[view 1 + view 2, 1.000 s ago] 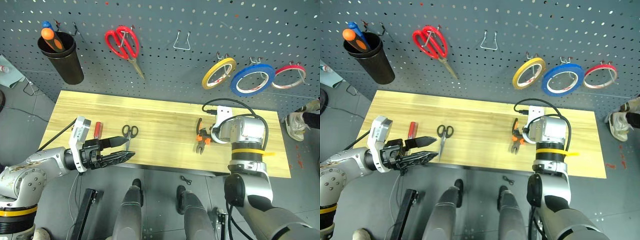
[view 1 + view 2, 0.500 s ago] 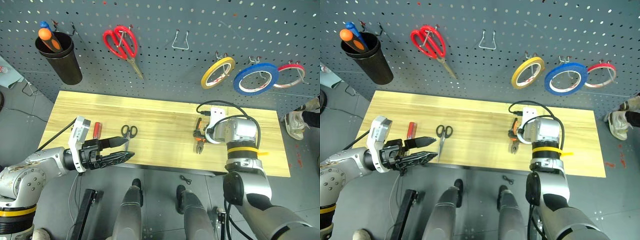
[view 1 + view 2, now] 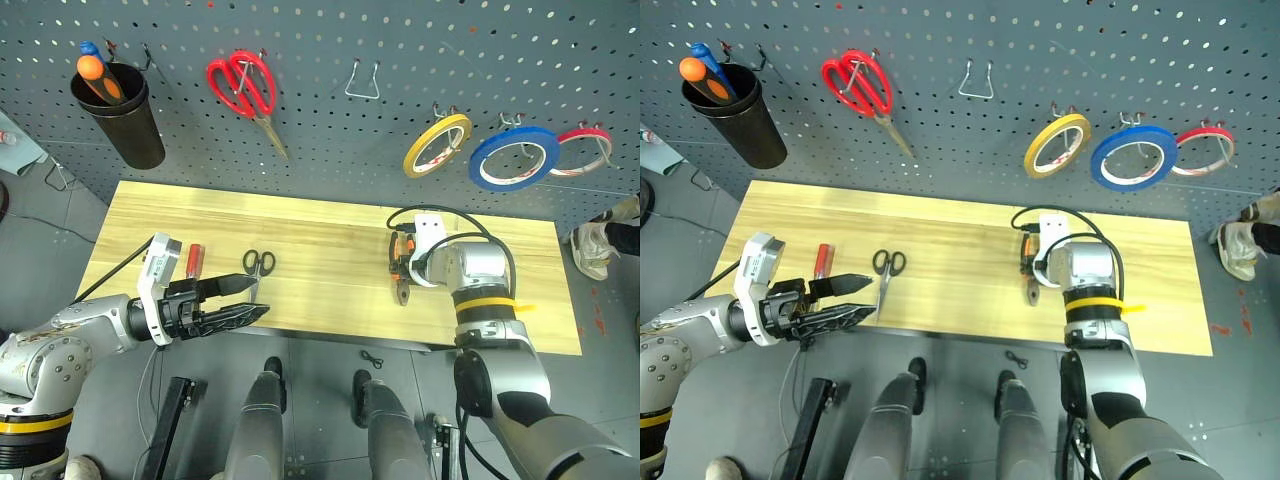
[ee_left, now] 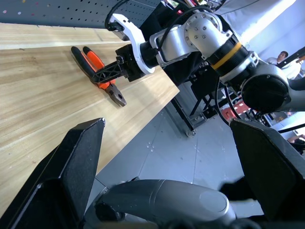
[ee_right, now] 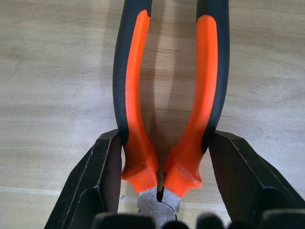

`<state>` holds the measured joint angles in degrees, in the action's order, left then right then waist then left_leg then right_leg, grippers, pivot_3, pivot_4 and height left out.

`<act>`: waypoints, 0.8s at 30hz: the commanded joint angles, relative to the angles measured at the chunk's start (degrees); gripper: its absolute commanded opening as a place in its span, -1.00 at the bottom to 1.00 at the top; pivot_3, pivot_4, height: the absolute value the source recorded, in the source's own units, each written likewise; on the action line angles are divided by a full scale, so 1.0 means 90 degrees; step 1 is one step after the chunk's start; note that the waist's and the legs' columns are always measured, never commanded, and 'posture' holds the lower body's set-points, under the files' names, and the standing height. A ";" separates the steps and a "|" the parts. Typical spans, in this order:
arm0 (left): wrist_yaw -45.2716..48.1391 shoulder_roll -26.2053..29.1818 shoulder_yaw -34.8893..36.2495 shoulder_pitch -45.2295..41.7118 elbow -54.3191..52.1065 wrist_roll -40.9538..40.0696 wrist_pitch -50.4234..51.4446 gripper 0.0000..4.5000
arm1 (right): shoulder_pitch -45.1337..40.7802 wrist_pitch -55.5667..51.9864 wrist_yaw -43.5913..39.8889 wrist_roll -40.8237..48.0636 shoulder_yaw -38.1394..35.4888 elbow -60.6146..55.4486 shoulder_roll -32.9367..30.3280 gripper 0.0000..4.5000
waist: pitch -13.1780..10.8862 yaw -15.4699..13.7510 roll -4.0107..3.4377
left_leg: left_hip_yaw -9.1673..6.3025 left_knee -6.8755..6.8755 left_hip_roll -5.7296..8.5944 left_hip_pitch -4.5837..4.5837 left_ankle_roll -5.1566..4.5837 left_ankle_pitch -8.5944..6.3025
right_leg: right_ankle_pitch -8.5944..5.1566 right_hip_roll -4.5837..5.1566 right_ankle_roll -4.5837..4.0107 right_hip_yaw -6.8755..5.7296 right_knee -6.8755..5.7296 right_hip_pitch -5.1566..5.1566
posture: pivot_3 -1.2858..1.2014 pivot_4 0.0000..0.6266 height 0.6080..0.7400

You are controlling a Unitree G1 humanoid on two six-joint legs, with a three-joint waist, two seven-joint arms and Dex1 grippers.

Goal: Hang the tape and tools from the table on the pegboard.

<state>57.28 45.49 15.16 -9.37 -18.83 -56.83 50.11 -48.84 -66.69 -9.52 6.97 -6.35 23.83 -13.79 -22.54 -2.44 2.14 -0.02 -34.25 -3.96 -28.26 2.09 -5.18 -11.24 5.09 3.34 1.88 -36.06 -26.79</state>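
Note:
The orange-and-black pliers [image 5: 136, 95] lie flat on the table [image 3: 320, 225], right of centre. My right gripper [image 3: 403, 270] points down at them, its two fingers [image 5: 102, 176] pressed against the outsides of both handles near the pivot. The left gripper [image 3: 245, 298] hangs open and empty off the table's front edge at the left. Just behind it lie the small black scissors [image 3: 258, 264] and the red-handled screwdriver [image 3: 195, 258]. The blue tape [image 3: 513, 157] hangs on a hook of the pegboard [image 3: 330, 140].
On the pegboard hang a black cup [image 3: 125, 115] holding an orange-handled tool, large red scissors [image 3: 245, 85], a yellow tape roll [image 3: 437, 145] and a red tape roll [image 3: 582, 148]. A bare metal hook [image 3: 362, 80] sits at top centre.
My right gripper has moved a little left over the pliers and its fingers have closed in on the handles. The left arm has stayed still.

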 commanded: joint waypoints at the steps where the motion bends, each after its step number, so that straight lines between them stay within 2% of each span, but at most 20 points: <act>1: -0.0111 -0.0103 0.0159 -0.0004 -0.0150 -0.0174 -0.0063 1.00 | 0.0326 -0.0611 -0.1105 0.0937 0.0415 -0.2565 -0.0369 0.08 | -0.0001 -0.0004 -0.0001 | -0.0001 0.0001 0.0000 -0.0006 0.0000 0.0000 | 0.0000 0.0000 0.0000 0.0000 -0.0002 -0.0006 | 0.18 0.20 1.00; 6: -0.0761 -0.0405 0.0560 -0.0168 -0.0324 -0.0829 0.0112 1.00 | 0.0699 -0.0144 -0.1776 0.1855 0.0214 -0.5672 -0.0683 0.08 | -0.0001 0.0010 -0.0001 | -0.0001 0.0001 -0.0004 -0.0018 0.0000 0.0000 | -0.0002 -0.0003 0.0003 0.0003 -0.0014 -0.0025 | 0.16 0.17 1.00; 8: -0.1259 -0.0591 0.0755 -0.0417 -0.0385 -0.1312 0.0146 1.00 | 0.0502 0.0425 -0.1633 0.2000 -0.0093 -0.6303 -0.0451 0.08 | 0.0000 0.0008 -0.0001 | -0.0003 0.0000 -0.0008 -0.0015 0.0000 0.0000 | -0.0007 -0.0006 0.0011 0.0003 -0.0014 -0.0024 | 0.15 0.15 1.00; 10: -0.1791 -0.0751 0.0946 -0.0717 -0.0383 -0.1793 0.0146 1.00 | 0.0248 0.1134 -0.1421 0.1799 -0.0042 -0.6549 -0.0340 0.08 | 0.0000 0.0007 -0.0001 | -0.0004 -0.0008 -0.0007 -0.0017 0.0002 0.0002 | -0.0007 -0.0007 0.0015 0.0002 -0.0016 -0.0024 | 0.14 0.14 1.00; 13: -0.2535 -0.0993 0.1141 -0.1208 -0.0187 -0.2222 -0.0016 1.00 | -0.0113 0.1995 -0.0989 0.1344 0.0192 -0.6257 -0.0127 0.08 | 0.0000 0.0010 0.0000 | -0.0004 -0.0033 -0.0007 -0.0017 0.0005 0.0003 | -0.0001 -0.0005 0.0025 0.0002 -0.0015 -0.0012 | 0.13 0.14 1.00; 17: -0.3279 -0.1470 0.1120 -0.1983 0.0056 -0.2357 -0.0405 1.00 | -0.0802 0.4519 -0.0813 0.0356 0.0697 -0.4700 0.0084 0.08 | 0.0000 0.0016 0.0001 | -0.0003 -0.0054 -0.0004 -0.0010 0.0005 0.0004 | 0.0009 -0.0004 0.0036 0.0002 -0.0007 0.0009 | 0.13 0.15 1.00; 24: -0.3479 -0.1726 0.0892 -0.2618 0.0304 -0.2146 -0.0663 1.00 | -0.1732 0.7142 -0.0291 -0.0247 0.0570 -0.1734 0.0496 0.08 | 0.0002 0.0017 0.0004 | -0.0005 -0.0050 -0.0001 -0.0011 0.0001 0.0009 | 0.0039 -0.0005 0.0002 0.0002 -0.0008 0.0011 | 0.15 0.12 1.00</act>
<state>25.79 29.68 23.02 -32.25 -15.10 -76.28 45.10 -62.77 -8.74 -14.06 5.53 0.90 6.02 -9.47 -22.51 -2.29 2.18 -0.07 -34.68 -3.97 -28.36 2.10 -5.10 -10.89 5.05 3.35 1.89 -36.12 -26.68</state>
